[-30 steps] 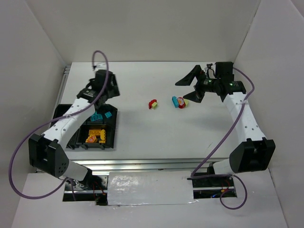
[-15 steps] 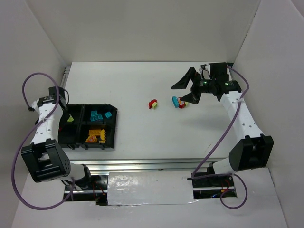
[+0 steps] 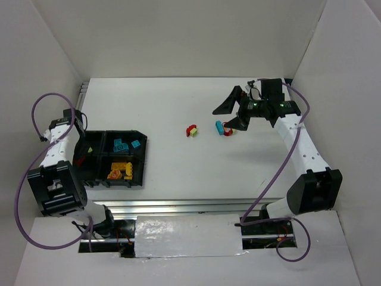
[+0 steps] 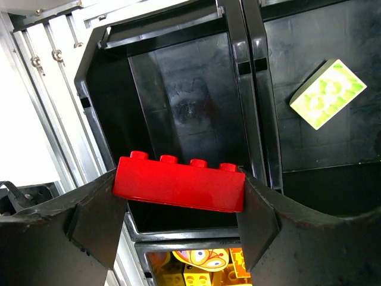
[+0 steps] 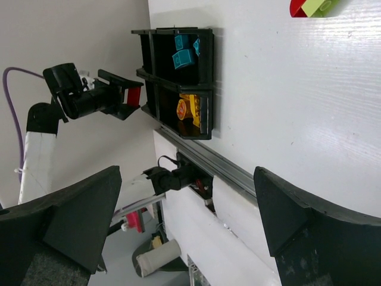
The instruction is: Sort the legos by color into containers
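The left gripper (image 4: 178,192) is clamped on a red brick (image 4: 178,183), one finger pressing each short end, with the studs facing the far side of the wrist view. The brick is held level above the near-left compartment of the black tray (image 3: 144,164), and that compartment's dark floor shows bare beneath it. In the compartment next to it, far-left in the top view, lies a single lime green brick (image 4: 327,94), flat and turned at an angle. Below the gripper in the wrist view a heap of orange-yellow bricks (image 4: 202,266) fills the near-right compartment, and the top view shows three cyan bricks (image 3: 121,145) in the far-right one. Metal rails (image 4: 47,119) run along the tray's outer side at the desk's near edge. Across the white desk (image 3: 178,101), well apart from the tray, the right gripper (image 3: 231,114) hangs with its fingers spread wide and nothing between them. Just beside it on the desk lie a cyan brick (image 3: 219,126) and a red-and-yellow piece (image 3: 228,131), touching or nearly so, with another red-and-yellow piece (image 3: 191,130) a little nearer the tray.
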Motion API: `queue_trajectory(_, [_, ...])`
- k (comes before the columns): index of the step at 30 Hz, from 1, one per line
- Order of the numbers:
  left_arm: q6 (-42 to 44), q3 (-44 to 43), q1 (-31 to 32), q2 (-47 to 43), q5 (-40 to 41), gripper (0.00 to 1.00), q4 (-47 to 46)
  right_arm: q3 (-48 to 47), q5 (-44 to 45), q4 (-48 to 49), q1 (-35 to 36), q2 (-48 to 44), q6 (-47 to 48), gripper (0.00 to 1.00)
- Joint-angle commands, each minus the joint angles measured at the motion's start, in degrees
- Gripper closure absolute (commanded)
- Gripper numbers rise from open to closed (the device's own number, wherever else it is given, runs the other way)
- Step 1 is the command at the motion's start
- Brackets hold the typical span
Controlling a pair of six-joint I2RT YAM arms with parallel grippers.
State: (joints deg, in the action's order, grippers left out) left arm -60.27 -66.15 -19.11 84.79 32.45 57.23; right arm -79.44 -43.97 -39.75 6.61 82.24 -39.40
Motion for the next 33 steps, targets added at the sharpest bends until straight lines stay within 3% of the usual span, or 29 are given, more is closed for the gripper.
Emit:
queue_trajectory(1, [-0.8, -1.4, -0.4, 0.4, 0.0, 0.78, -0.1, -2.2, -0.7, -0.2, 0.3, 0.7, 1.4, 0.0])
queue_trajectory(4, [-0.5, -1.1, -0.5, -0.2, 0.1, 0.54, -0.9, -2.7, -0.9, -0.2, 0.3, 1.6, 1.3, 0.0])
queue_trajectory(7, [-0.8, -2.0, -0.4, -0.7, 0.8, 0.37, 0.1, -3.7, -1.1, -0.7, 0.3, 2.7, 1.3, 0.0])
queue_trajectory(12, [-1.5, -2.2, -0.5, -2.0, 1.7, 0.19, 1.3, -6.0, -1.5, -1.4, 0.8, 4.4, 1.4, 0.0])
queue_trajectory(15, [-1.7, -1.6, -0.6, -2.6, 1.2, 0.0, 1.1, -7.2, -1.5, -1.8, 1.2, 5.6, 1.6, 0.0])
queue_trajectory(21, [-1.7, -0.8, -0.5, -3.7, 1.3, 0.01, 1.1, -8.2, -1.5, -2.4, 1.7, 6.7, 1.7, 0.0])
queue_trajectory(25, [2.9, -4.8, 0.0, -4.5, -1.9, 0.0, -1.8, -8.1, -0.9, -2.4, 1.8, 6.4, 1.7, 0.0])
queue_trajectory(28, [11.6, -10.2, 7.7, -3.6, -4.6, 0.01, -10.2, -8.4, 0.3, -3.0, 1.8, 6.5, 2.0, 0.0])
queue_trajectory(29, [17.2, -11.9, 14.1, -2.6, -5.1, 0.01, -13.0, -9.1, 0.9, -3.4, 1.8, 6.5, 2.0, 0.0])
queue_trajectory(33, [29.8, -22.2, 29.5, 5.8, -12.0, 0.01, -22.9, -11.8, 7.0, -7.4, 1.7, 5.9, 2.5, 0.0])
